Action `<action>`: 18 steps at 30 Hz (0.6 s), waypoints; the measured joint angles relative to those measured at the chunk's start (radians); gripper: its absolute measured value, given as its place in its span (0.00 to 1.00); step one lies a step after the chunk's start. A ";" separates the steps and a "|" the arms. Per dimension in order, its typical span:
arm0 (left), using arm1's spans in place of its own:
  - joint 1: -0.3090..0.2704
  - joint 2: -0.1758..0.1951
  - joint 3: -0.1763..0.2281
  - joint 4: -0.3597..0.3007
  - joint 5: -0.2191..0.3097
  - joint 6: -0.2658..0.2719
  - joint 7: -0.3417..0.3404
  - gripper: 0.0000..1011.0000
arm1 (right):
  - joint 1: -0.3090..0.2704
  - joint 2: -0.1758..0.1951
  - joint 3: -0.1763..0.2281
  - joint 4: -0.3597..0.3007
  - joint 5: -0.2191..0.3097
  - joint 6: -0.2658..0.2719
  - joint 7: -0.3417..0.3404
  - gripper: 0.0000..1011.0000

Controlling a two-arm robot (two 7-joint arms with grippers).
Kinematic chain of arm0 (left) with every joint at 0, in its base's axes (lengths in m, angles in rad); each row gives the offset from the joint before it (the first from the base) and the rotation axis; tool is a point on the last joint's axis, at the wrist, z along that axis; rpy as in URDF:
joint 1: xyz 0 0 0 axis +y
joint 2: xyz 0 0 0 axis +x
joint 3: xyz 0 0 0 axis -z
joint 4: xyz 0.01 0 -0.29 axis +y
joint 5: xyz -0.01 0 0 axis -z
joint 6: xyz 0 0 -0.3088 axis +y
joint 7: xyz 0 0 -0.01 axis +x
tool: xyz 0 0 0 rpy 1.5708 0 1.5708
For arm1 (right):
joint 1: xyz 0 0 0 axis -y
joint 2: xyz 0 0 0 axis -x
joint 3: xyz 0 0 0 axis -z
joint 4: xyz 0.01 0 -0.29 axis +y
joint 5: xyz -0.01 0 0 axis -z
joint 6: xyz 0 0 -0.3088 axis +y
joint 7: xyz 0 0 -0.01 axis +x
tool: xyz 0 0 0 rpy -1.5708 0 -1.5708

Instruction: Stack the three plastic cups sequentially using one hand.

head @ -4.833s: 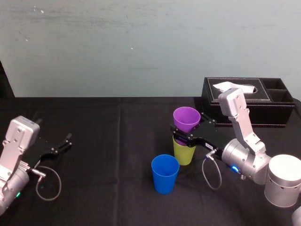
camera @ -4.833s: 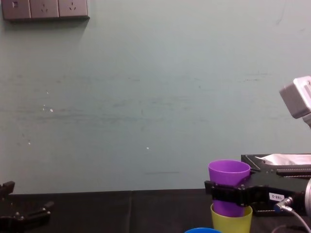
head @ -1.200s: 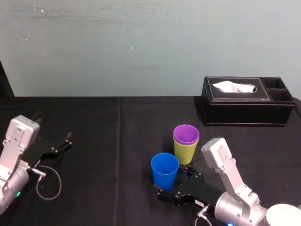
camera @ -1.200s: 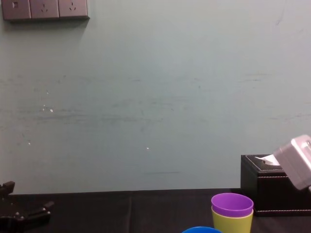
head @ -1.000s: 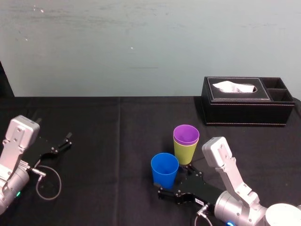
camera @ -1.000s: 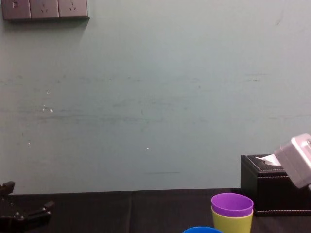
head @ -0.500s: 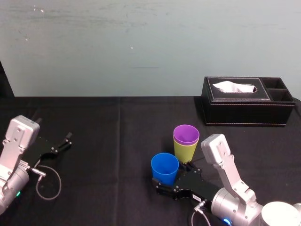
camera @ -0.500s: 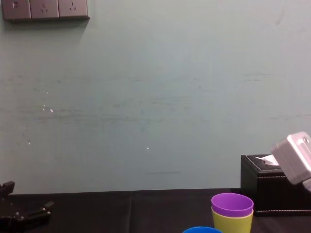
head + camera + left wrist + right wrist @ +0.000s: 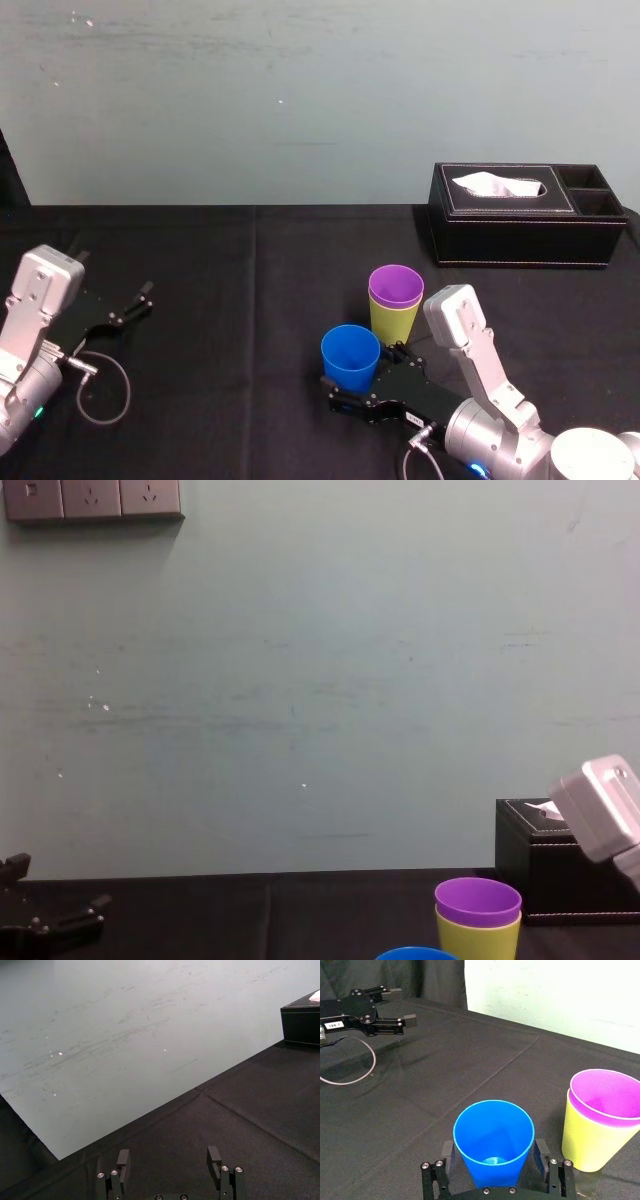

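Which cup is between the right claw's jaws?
The blue cup, alone between the open jaws of the right claw; the purple cup sits nested inside the yellow-green cup beside it.

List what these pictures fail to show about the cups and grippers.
Bright blue plastic cup: chest view's bottom edge leaves only its rim; the open right gripper straddling it hides its base in head and right wrist views.
Purple plastic cup: lower body hidden inside the yellow-green plastic cup.
Left gripper, parked open at left: finger bases cut by left wrist view's edge.
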 joint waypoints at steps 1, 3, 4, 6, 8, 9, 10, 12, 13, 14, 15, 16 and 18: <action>0.000 0.000 0.000 0.000 0.000 0.000 0.000 0.99 | 0.000 0.000 0.000 0.000 0.000 0.000 0.000 0.99; 0.000 0.000 0.000 0.000 0.000 0.000 0.000 0.99 | 0.000 0.000 0.000 -0.001 0.000 0.000 0.000 0.99; 0.000 0.000 0.000 0.000 0.000 0.000 0.000 0.99 | 0.000 0.000 0.000 -0.001 0.000 0.000 0.000 0.99; 0.000 0.000 0.000 0.000 0.000 0.000 0.000 0.99 | 0.000 0.000 0.000 -0.002 0.000 0.000 0.000 0.98; 0.000 0.000 0.000 0.000 0.000 0.000 0.000 0.99 | 0.000 0.001 0.000 -0.002 0.000 0.000 0.000 0.94; 0.000 0.000 0.000 0.000 0.000 0.000 0.000 0.99 | -0.001 0.001 0.000 -0.002 0.000 0.000 0.000 0.93; 0.000 0.000 0.000 0.000 0.000 0.000 0.000 0.99 | -0.001 0.001 0.000 -0.002 0.000 0.000 0.000 0.92; 0.000 0.000 0.000 0.000 0.000 0.000 0.000 0.99 | -0.001 0.001 0.000 -0.002 0.000 0.000 0.001 0.86; 0.000 0.000 0.000 0.000 0.000 0.000 0.000 0.99 | -0.001 0.001 0.000 -0.002 0.000 0.000 0.001 0.84; 0.000 0.000 0.000 0.000 0.000 0.000 0.000 0.99 | -0.001 0.001 0.000 -0.002 0.001 0.000 0.001 0.81; 0.000 0.000 0.000 0.000 0.000 0.000 0.000 0.99 | -0.001 0.001 0.000 -0.002 0.001 0.000 0.001 0.78; 0.000 0.000 0.000 0.000 0.000 0.000 0.000 0.99 | -0.001 0.001 0.000 -0.002 0.001 0.000 0.001 0.76; 0.000 0.000 0.000 0.000 0.000 0.000 0.000 0.99 | -0.001 0.001 0.000 -0.003 0.001 0.001 0.001 0.74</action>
